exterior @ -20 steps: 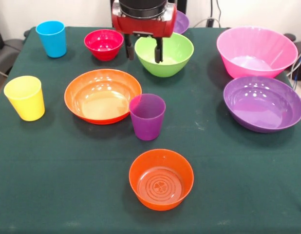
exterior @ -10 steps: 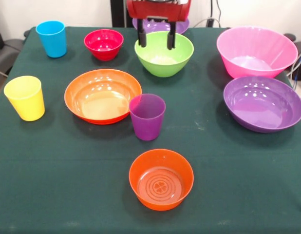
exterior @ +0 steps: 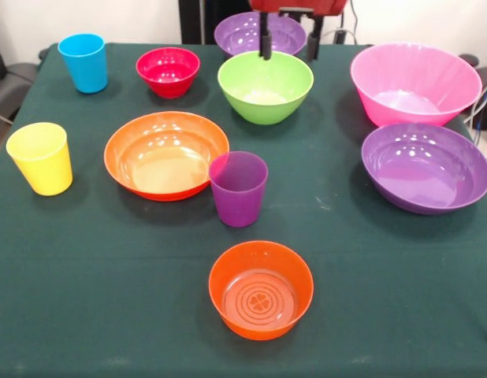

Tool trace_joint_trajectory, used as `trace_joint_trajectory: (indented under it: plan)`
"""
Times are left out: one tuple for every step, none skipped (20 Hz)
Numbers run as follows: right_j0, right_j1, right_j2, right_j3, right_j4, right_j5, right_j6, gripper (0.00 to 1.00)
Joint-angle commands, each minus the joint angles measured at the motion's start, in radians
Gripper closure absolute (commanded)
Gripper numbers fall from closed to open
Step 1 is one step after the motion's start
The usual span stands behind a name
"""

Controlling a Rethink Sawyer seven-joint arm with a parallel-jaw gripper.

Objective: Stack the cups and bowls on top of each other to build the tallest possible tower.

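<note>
The dark green table (exterior: 94, 315) fills the picture. No tower is built yet; every bowl and cup sits alone on the cloth.

The big pink bowl (exterior: 415, 83) is at the far right. Just in front of it is a wide purple bowl (exterior: 425, 167). The wide orange bowl (exterior: 166, 154) sits left of the middle. The lime green bowl (exterior: 265, 87) is far in the middle, and a second purple bowl (exterior: 245, 33) is behind it. The small orange bowl (exterior: 261, 289) is nearest. The small red bowl (exterior: 168, 72) is far left of the green one.

The purple cup (exterior: 239, 188) touches the wide orange bowl's right edge. The yellow cup (exterior: 40, 157) is at the left, and the blue cup (exterior: 83, 62) is in the far left corner.

The gripper (exterior: 287, 43) hangs at the top, above the green bowl's far edge, with its two fingers apart and holding nothing.
</note>
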Motion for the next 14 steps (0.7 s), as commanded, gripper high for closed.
trace_joint_trajectory:
  plan:
    - [0.035, 0.016, 0.020, 0.130, -0.007, -0.097, 0.106, 0.00]
    - [0.037, 0.016, 0.018, 0.140, -0.008, -0.108, 0.109, 0.00]
    - [0.039, 0.016, 0.017, 0.150, -0.008, -0.117, 0.112, 0.00]
    - [0.039, 0.016, 0.016, 0.160, -0.009, -0.129, 0.112, 0.00]
    - [0.040, 0.016, 0.014, 0.167, -0.010, -0.137, 0.113, 0.00]
    - [0.040, 0.014, 0.013, 0.177, -0.010, -0.143, 0.113, 0.00]
    - [0.041, 0.007, 0.011, 0.191, -0.010, -0.150, 0.112, 0.00]
    - [0.040, 0.002, 0.010, 0.204, -0.008, -0.155, 0.111, 0.00]
    - [0.038, -0.004, 0.009, 0.218, -0.007, -0.160, 0.107, 0.00]
    - [0.036, -0.010, 0.009, 0.232, -0.005, -0.165, 0.104, 0.00]
    - [0.033, -0.011, 0.010, 0.242, -0.003, -0.168, 0.102, 0.00]
    - [0.031, -0.015, 0.010, 0.254, -0.002, -0.173, 0.098, 0.00]
    - [0.030, -0.020, 0.010, 0.261, -0.001, -0.176, 0.097, 0.00]
    - [0.029, -0.024, 0.010, 0.269, 0.000, -0.178, 0.095, 0.00]
